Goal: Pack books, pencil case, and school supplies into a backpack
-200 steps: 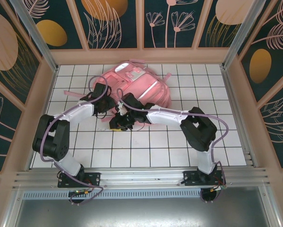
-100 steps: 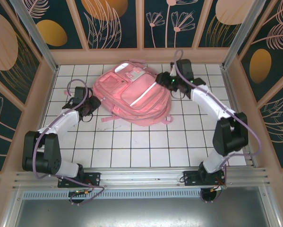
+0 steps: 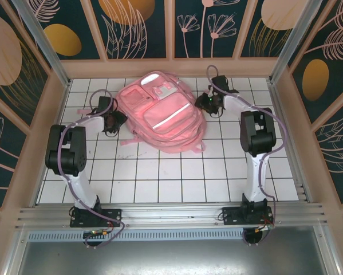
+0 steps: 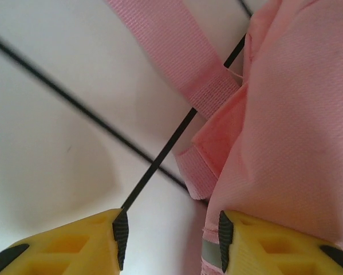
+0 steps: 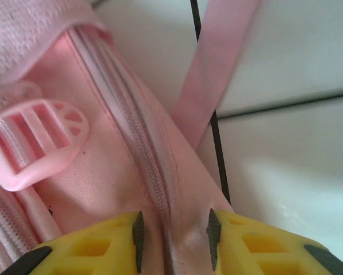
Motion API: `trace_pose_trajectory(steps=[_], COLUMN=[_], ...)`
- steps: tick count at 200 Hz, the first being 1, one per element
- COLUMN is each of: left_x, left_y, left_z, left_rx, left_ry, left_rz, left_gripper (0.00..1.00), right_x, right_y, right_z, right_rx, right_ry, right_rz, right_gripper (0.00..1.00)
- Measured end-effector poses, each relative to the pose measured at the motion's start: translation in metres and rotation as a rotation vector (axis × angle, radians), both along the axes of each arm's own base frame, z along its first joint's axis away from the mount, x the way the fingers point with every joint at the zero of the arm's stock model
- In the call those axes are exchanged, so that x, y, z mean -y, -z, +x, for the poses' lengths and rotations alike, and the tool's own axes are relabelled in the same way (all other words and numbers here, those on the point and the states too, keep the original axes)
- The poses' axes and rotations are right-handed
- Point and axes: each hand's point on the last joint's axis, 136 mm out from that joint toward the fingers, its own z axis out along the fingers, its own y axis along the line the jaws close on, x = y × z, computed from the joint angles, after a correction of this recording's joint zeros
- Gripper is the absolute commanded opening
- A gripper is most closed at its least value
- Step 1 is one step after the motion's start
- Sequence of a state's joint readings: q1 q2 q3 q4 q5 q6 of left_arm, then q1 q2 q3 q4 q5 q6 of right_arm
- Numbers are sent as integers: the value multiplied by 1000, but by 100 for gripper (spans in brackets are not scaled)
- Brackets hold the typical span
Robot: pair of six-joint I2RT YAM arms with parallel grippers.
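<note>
While both claws sit at the flanks of the pink backpack (image 3: 160, 114), the step in hand looks to be work on the bag itself, not carrying an item to it. I judge it to be closing the bag or squaring it up.

The left claw (image 4: 171, 240) stands fairly wide and holds nothing. Between its pads lie bare white bench (image 4: 56, 143) and a black grid line (image 4: 160, 160). The bag's hem (image 4: 214, 212) sits just inside the right-hand pad, and the bulk of the fabric lies ahead and to the right. A woven pink strap (image 4: 188, 63) crosses the bench ahead of that claw.

The right claw (image 5: 175, 239) is set narrow astride a ridge of fabric beside the zip (image 5: 142, 166). Whether the pads pinch that ridge or merely flank it, I cannot tell. A pink plastic buckle (image 5: 34, 143) lies ahead and to its left, and a webbing tail (image 5: 217, 57) ahead and to its right.

The next move probably calls for the left claw to close on the hem and brace the bag while the right finds the zip puller, which I cannot make out. Soft cloth may bunch and slip.

The backpack lies flat between the claws, front up, with a pale reflective stripe (image 3: 165, 121) across its pocket. Its fabric is puckered, and the zip looks closed along the stretch seen.
</note>
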State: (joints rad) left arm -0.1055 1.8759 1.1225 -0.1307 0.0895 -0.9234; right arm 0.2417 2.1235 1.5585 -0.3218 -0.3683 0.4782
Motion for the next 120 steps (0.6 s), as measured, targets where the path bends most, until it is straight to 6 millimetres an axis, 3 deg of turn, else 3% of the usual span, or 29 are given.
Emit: trace_pose_trajectory(steps=[32,51,66,85,108,120], left_x=[9,19,27,34,34,32], left_y=[-10,-13,-15,-15,-17,-20], left_z=[31,42,46,44,32,22], left_rx=[47,67,82,87,88,86], left_ry=[40,81,113,134,139,139], left_rz=[-2,5,9,16,24,24], left_gripper=[51,51,51,51,53,57], right_x=[-9,-21,-27,-24,-5,6], right_y=[-2,-3,1,6,0,-8], right_z=[-76,-126,-153,-165,-157,-149], right_rx=[0,-6,-22,-32,0,30], right_ry=[-38,-97,-132,-126,-56,-13], right_rz=[4,4,0,-12,-16,-27], right_gripper=[36,36,36,36,37,43])
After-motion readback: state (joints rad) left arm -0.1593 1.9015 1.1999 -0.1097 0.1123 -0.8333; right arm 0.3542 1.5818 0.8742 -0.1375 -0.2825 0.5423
